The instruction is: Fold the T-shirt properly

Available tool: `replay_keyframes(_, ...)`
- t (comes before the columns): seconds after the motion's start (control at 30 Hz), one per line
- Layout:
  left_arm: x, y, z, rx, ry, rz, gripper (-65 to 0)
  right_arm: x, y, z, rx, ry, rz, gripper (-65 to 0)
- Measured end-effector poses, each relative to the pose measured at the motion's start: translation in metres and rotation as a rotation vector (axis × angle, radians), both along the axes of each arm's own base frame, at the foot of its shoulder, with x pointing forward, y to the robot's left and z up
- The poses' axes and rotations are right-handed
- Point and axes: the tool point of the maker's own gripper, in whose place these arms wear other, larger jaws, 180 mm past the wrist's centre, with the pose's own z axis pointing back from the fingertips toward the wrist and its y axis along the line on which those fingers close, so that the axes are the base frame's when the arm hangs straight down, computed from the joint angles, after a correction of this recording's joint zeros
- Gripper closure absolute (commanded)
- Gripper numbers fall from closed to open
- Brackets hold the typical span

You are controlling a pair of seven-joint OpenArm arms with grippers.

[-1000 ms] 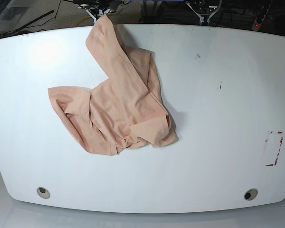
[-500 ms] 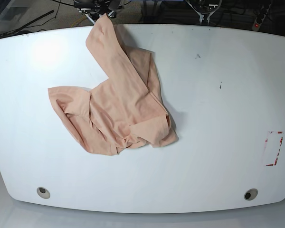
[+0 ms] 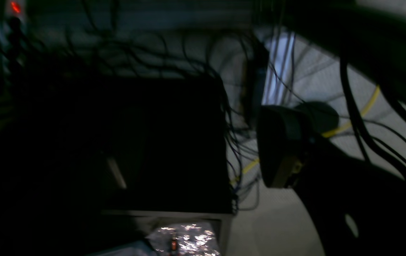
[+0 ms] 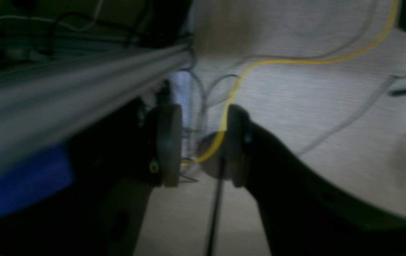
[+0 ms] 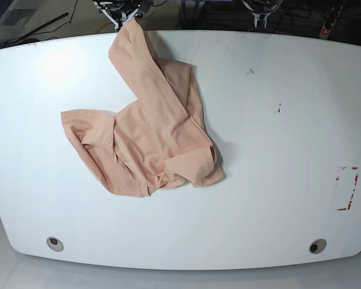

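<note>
The T-shirt (image 5: 156, 132) lies crumpled and partly doubled over on the left-centre of the white table (image 5: 277, 180), one strip of it reaching to the far edge. No smiley patch shows. My right gripper (image 5: 119, 7) is pulled back beyond the far edge, just behind that strip; in the right wrist view its fingers (image 4: 169, 142) stand apart with only floor and a yellow cable behind them. My left gripper (image 5: 260, 8) sits off the far edge at centre-right, well away from the cloth. The left wrist view is dark, showing one finger (image 3: 281, 145) with nothing against it.
A red-and-white taped rectangle (image 5: 347, 188) marks the table's right side. Two round holes (image 5: 55, 243) (image 5: 317, 246) sit near the front corners. Cables and a power strip with a red light (image 5: 326, 29) lie on the floor behind the table.
Both arms have stayed about where they were past the far edge. The T-shirt has not moved.
</note>
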Motion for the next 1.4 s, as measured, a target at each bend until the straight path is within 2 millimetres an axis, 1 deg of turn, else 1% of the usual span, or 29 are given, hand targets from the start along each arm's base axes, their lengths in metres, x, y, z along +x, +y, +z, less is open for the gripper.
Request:
replay_keyframes(0.13, 0.001, 0.003, 0.014, 0.011, -0.061, -0.016, -44.0, -0.016, -0.006, 0.006, -0.031, -0.001, 0.016, -19.7)
replay_keyframes(0.27, -0.005, 0.004, 0.030, 0.018, -0.103, -0.032, -44.0, -0.030, -0.004, 0.012, -0.034, -0.009, 0.024, -19.7)
replay_keyframes(0.33, -0.011, 0.006, 0.040, 0.024, -0.121, -0.042, -44.0, -0.040, -0.003, 0.015, -0.035, -0.005, 0.028, -19.7)
replay_keyframes(0.4, -0.011, 0.005, 0.050, 0.026, -0.148, -0.049, -44.0, -0.044, -0.008, 0.020, -0.055, -0.018, 0.030, -19.7)
replay_keyframes(0.47, -0.008, 0.006, 0.062, 0.029, -0.183, -0.060, -44.0, -0.048, -0.011, 0.027, -0.071, -0.037, 0.036, -19.7)
replay_keyframes(0.53, -0.005, 0.005, 0.076, 0.033, -0.220, -0.071, -44.0, -0.051, -0.008, 0.033, -0.067, -0.049, 0.009, -19.7)
replay_keyframes(0.7, 0.001, 0.004, 0.113, 0.037, -0.302, -0.100, -44.0, -0.055, 0.011, 0.057, 0.011, -0.109, -0.026, -19.7)
replay_keyframes(0.8, 0.001, 0.003, 0.136, 0.041, -0.337, -0.117, -44.0, -0.056, 0.014, 0.072, 0.009, -0.142, -0.019, -19.7)
replay_keyframes(0.83, 0.000, 0.002, 0.141, 0.042, -0.339, -0.121, -44.0, -0.054, 0.013, 0.078, 0.008, -0.163, -0.017, -19.7)
replay_keyframes(0.97, 0.006, -0.002, 0.166, 0.039, -0.390, -0.135, -44.0, -0.060, 0.006, 0.102, -0.038, -0.194, 0.006, -19.7)
replay_keyframes(1.07, 0.010, -0.004, 0.181, 0.038, -0.421, -0.144, -44.0, -0.061, 0.000, 0.118, -0.060, -0.218, 0.020, -19.7)
replay_keyframes(1.17, 0.011, -0.006, 0.192, 0.037, -0.434, -0.150, -44.0, -0.057, -0.003, 0.134, -0.056, -0.259, -0.042, -19.7)
replay_keyframes(1.23, 0.013, -0.007, 0.201, 0.037, -0.447, -0.156, -44.0, -0.051, -0.006, 0.150, -0.045, -0.309, -0.088, -19.7)
replay_keyframes(1.3, 0.022, -0.007, 0.211, 0.038, -0.478, -0.166, -44.0, -0.047, -0.009, 0.165, -0.046, -0.340, -0.099, -19.7)
replay_keyframes(1.4, 0.031, -0.006, 0.226, 0.040, -0.516, -0.194, -44.0, -0.040, -0.006, 0.189, -0.008, -0.376, -0.084, -19.7)
